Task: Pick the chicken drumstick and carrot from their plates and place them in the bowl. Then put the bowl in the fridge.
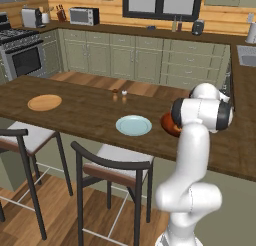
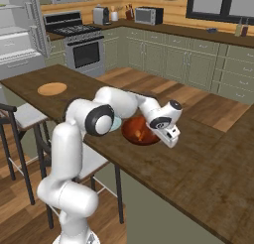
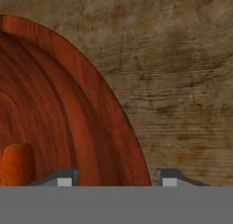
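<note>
- The tool [image 3: 113, 182] hangs over the bowl [image 3: 68, 114], its two tips set one on each side of the bowl's rim with a gap between them; whether they press the rim cannot be told.
- The carrot [image 3: 17, 164] lies inside the bowl, beside the inner tip.
- The counter [image 3: 182, 82] shows past the outer tip.

Carrot [image 3: 17, 164] inside reddish-brown bowl [image 3: 68, 109]; blue plate [image 1: 133, 125] bare.

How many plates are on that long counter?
2. A tan plate lies toward the counter's left end. A pale blue plate lies nearer the middle, just left of the bowl. The arm may hide others.
</note>
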You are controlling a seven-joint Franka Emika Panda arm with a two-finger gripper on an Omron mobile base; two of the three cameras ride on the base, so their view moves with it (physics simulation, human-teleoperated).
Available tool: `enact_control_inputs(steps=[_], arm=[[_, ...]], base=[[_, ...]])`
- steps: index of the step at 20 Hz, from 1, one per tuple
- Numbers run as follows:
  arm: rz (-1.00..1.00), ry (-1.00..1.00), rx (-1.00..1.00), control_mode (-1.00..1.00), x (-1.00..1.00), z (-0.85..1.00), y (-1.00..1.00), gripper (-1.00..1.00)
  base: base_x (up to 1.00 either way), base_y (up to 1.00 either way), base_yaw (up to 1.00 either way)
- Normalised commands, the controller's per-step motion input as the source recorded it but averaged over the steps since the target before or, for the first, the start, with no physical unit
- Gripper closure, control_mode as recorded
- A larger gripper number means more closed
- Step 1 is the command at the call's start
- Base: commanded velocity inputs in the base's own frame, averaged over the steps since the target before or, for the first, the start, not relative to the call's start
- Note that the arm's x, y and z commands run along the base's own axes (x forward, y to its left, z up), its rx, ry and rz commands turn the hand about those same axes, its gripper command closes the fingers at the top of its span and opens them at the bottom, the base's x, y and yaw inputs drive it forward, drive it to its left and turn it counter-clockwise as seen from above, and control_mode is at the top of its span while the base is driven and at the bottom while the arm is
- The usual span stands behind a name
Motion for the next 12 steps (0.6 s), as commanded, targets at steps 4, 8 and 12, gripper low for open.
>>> enact_control_inputs(steps=[4, 8, 12], arm=[[0.00, -0.13, -0.02, -1.00, 0.00, -0.14, 0.68, 1.00], [-0.03, -0.16, -0.03, -1.00, 0.00, 0.00, 0.62, 1.00], [-0.15, -0.29, -0.01, -1.00, -0.42, 0.09, 0.26, 1.00]], base=[[0.00, 0.00, 0.00], [0.00, 0.00, 0.00], [0.00, 0.00, 0.00]])
